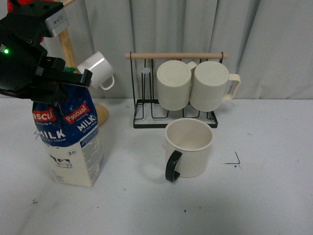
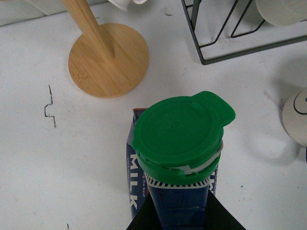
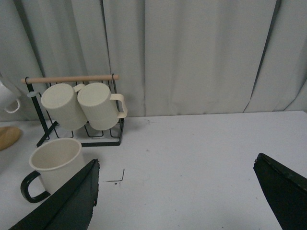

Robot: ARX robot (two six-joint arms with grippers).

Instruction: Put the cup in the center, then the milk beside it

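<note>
The cup [image 1: 189, 147], a wide cream-white mug with a black handle, stands upright near the middle of the table in front of the rack; it also shows in the right wrist view [image 3: 53, 167]. The milk [image 1: 73, 142], a blue and cream carton, stands on the table at the left. My left gripper [image 1: 61, 78] is shut on the milk's top. In the left wrist view the green cap [image 2: 180, 129] sits just ahead of the black fingers [image 2: 220, 215]. My right gripper [image 3: 175, 196] is open and empty above the table right of the cup.
A black wire rack [image 1: 175, 105] with a wooden bar holds two ribbed cream mugs [image 1: 195, 84] behind the cup. A wooden mug stand [image 2: 108, 60] with a small white mug [image 1: 98, 70] is behind the milk. Grey curtains hang at the back.
</note>
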